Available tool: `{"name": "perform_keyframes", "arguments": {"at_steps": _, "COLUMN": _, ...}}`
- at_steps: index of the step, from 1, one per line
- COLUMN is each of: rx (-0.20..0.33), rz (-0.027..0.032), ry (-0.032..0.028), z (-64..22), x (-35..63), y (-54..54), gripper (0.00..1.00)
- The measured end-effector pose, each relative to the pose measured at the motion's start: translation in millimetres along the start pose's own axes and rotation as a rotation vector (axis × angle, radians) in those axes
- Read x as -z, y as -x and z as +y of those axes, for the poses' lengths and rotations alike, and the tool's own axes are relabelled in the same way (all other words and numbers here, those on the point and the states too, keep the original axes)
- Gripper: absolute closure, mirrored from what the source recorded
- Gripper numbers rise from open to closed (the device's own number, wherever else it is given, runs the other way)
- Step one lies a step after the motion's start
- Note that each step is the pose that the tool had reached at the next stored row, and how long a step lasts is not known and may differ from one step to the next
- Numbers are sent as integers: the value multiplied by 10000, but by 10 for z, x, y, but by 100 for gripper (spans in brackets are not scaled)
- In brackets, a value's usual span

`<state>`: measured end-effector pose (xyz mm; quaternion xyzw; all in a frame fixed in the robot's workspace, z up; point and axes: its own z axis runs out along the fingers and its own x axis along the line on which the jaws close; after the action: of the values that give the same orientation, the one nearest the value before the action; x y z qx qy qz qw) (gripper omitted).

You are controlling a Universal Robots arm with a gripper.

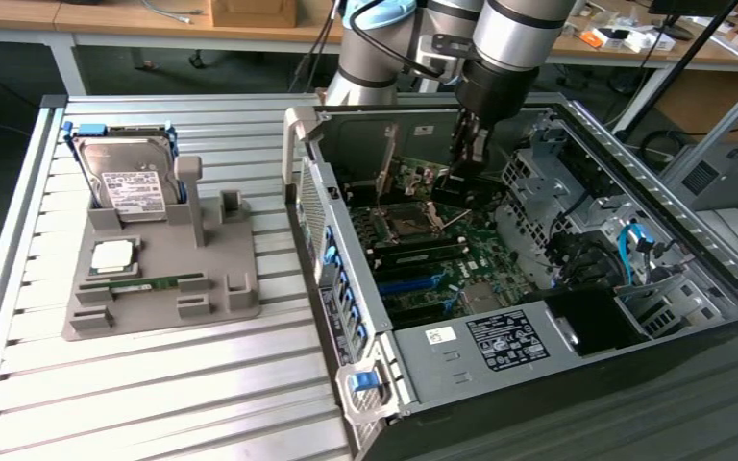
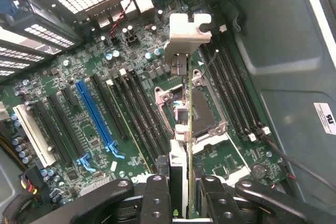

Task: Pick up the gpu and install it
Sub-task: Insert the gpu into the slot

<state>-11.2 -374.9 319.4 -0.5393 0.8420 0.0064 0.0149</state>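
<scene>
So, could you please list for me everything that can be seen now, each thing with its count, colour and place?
gpu: one, dark green card seen edge-on, held between the fingers above the motherboard inside the case
computer case: one, grey and black, lying open on the exterior view's right
motherboard: one, green, with black and blue slots, on the floor of the case
hard drive: one, silver with white label and blue frame, upright at the back of the holder
grey holder: one, on the table at the exterior view's left
memory stick: one, green, standing on its long edge in the holder
table: one, ribbed silver metal
gripper: one, black, shut on the gpu
</scene>
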Motion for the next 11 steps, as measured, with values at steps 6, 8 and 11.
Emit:
{"name": "perform_keyframes", "arguments": {"at_steps": 6, "rx": 123, "rz": 0, "ry": 4, "z": 0, "x": 0, "y": 0, "gripper": 73}}
{"name": "perform_keyframes", "arguments": {"at_steps": 8, "rx": 153, "rz": -1, "ry": 5, "z": 0, "x": 0, "y": 0, "gripper": 73}}
{"name": "perform_keyframes", "arguments": {"at_steps": 11, "rx": 212, "rz": -1, "ry": 7, "z": 0, "x": 0, "y": 0, "gripper": 73}}
